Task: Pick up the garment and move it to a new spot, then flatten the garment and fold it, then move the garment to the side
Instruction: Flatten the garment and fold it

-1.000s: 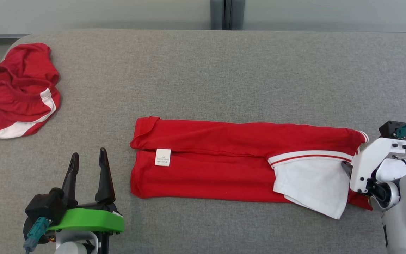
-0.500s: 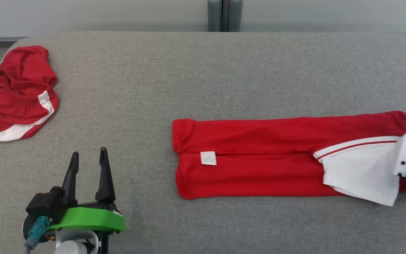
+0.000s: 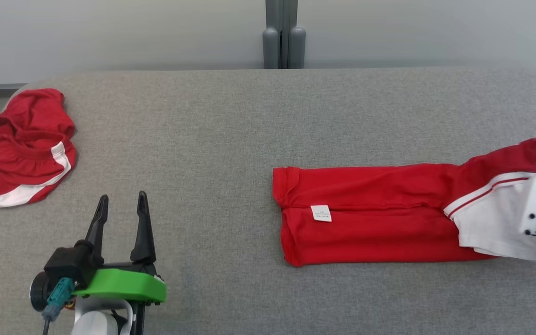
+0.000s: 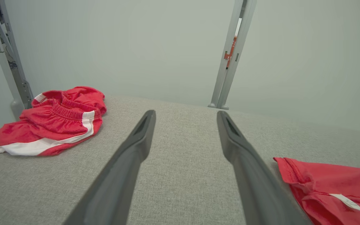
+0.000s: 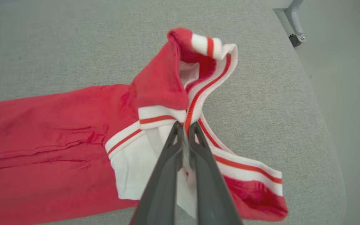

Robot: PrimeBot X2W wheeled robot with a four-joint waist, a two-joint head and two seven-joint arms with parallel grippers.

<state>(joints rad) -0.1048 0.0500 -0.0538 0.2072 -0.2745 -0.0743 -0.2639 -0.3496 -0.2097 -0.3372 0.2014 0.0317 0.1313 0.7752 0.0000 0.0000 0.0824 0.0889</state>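
The right gripper is pinched shut on the striped collar of the red garment. The cloth humps up just ahead of its fingertips, while the folded body trails away from it, flat on the grey table. This looks like the move to the side. I'd haul low and steady, because raising the collar end further would likely peel the fold open. The table's rounded edge runs close beside the gripper, so the pull should stop before cloth hangs over it. The left gripper stands wide open and empty, well apart from the garment's label end. A crumpled pair of red shorts lies beyond it, clear of the path.
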